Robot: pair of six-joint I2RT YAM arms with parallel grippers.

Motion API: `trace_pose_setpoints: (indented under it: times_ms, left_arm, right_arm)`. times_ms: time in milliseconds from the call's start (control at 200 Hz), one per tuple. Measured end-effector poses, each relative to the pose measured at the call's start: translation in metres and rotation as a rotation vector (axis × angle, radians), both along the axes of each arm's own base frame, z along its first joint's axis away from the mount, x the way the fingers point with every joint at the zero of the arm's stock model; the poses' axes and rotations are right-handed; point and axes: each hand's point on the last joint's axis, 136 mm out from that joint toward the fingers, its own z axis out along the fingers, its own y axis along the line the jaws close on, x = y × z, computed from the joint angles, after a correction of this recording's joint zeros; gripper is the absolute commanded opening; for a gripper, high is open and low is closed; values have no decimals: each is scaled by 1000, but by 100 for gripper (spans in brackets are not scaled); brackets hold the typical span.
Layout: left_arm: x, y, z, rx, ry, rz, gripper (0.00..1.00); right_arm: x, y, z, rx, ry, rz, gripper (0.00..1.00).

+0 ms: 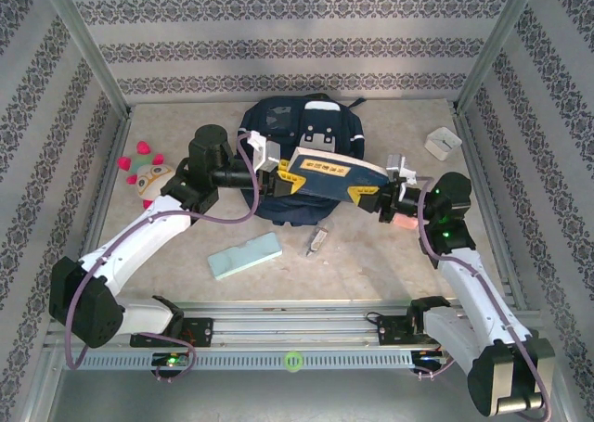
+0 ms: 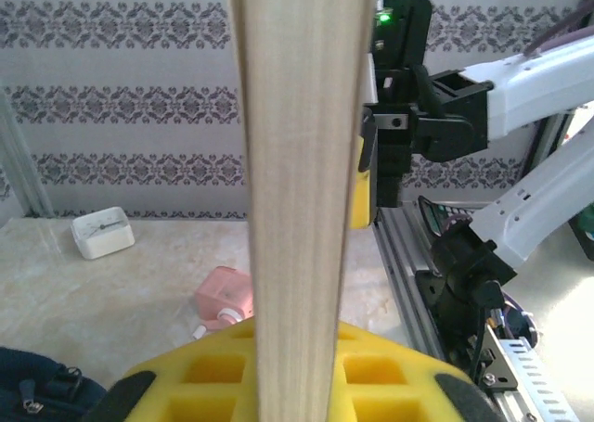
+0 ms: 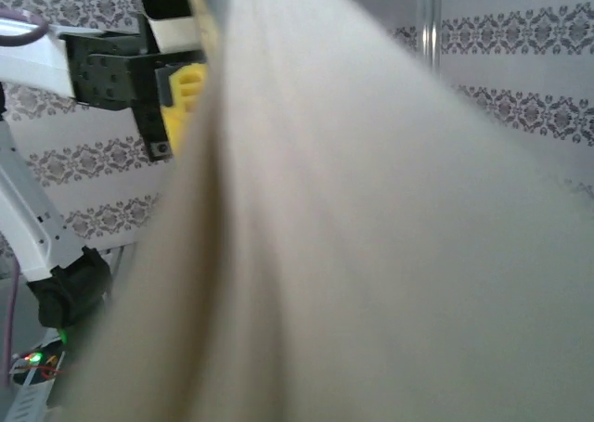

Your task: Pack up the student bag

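Top external, student bag (image 1: 269, 125), lengthwise near-far (flat)

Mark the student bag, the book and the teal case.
student bag (image 1: 272, 121), top view, navy upper-left panel.
book (image 1: 327, 172), top view, middle of its blue cover.
teal case (image 1: 244, 255), top view, centre of its top face.

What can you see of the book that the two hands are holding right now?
The book is thick and closed, with a blue cover and an orange-yellow label. Its cream page edge faces the left wrist camera. It is held up off the table, flat side up, in front of the navy backpack. The left hand grips its left end and the right hand its right end.
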Motion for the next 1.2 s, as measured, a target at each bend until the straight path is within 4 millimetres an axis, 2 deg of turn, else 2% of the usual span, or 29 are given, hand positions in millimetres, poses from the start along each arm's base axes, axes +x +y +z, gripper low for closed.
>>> trace_pose_setpoints:
  times_ms: [40, 125, 210, 290, 390, 465, 545, 615, 700, 819, 1044, 1204]
  left_arm:
    - [6, 0, -3, 8, -8, 30, 57]
    - [23, 4, -15, 60, -48, 128, 71]
    - [45, 12, -34, 135, -94, 237, 75]
    - [72, 23, -61, 238, -135, 334, 76]
    - [106, 35, -116, 425, -142, 409, 75]
    - [130, 40, -166, 576, -123, 424, 75]
    - [144, 43, -209, 692, -108, 403, 78]
    - [149, 41, -233, 755, -94, 373, 79]
    - [158, 33, -242, 781, -97, 353, 80]
    - [168, 15, -237, 779, -138, 341, 82]
    - [164, -8, -248, 789, -143, 291, 85]
    - [170, -12, -262, 819, -139, 299, 86]
  right_arm:
    - [-1, 0, 1, 4, 6, 0, 0]
    - [2, -7, 5, 16, 19, -40, 0]
    - [16, -25, 12, 45, 35, -181, 0]
    - [28, -41, 8, 75, 91, -323, 0]
    - [42, -58, -7, 105, 224, -480, 0]
    - [53, -69, -26, 110, 348, -576, 0]
    - [61, -82, -51, 104, 494, -678, 0]
    - [64, -92, -70, 95, 590, -755, 0]
    - [64, -100, -85, 86, 661, -818, 0]
    - [62, -104, -95, 77, 711, -851, 0]
    - [59, -104, -105, 61, 758, -855, 0]
    - [58, -104, -108, 56, 770, -855, 0]
